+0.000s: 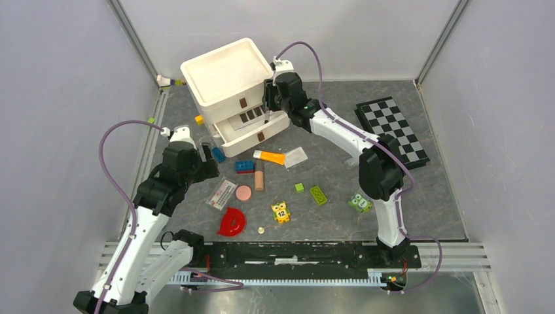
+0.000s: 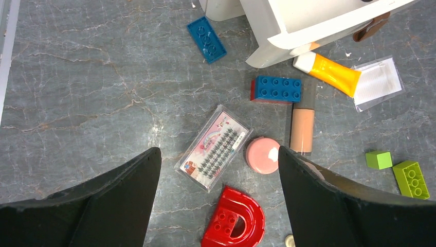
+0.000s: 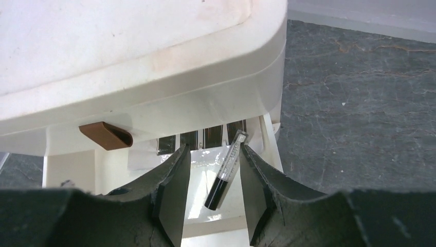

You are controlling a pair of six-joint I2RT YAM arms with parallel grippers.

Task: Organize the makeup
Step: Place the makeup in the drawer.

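My right gripper [image 3: 213, 149] hangs open over the pulled-out lower drawer [image 3: 205, 206] of the white drawer unit [image 1: 226, 82]. A thin black pencil [image 3: 226, 170] slants between its jaws, its clear end leaning on the right finger and a wide gap on the other side. More makeup lies on the table: an orange tube [image 2: 331, 72], a beige stick [image 2: 302, 128], a round pink disc [image 2: 262, 155], a lash packet [image 2: 216, 146] and a clear packet [image 2: 378, 82]. My left gripper [image 2: 218, 154] is open above the lash packet and the disc, holding nothing.
A red half-ring [image 2: 234, 221] lies just near of the lash packet. Blue bricks [image 2: 276, 88], green bricks [image 1: 319, 194] and two owl blocks [image 1: 281, 211] are scattered around. A checkerboard [image 1: 391, 131] lies at the right, and a small coin [image 1: 260, 230] near the front rail.
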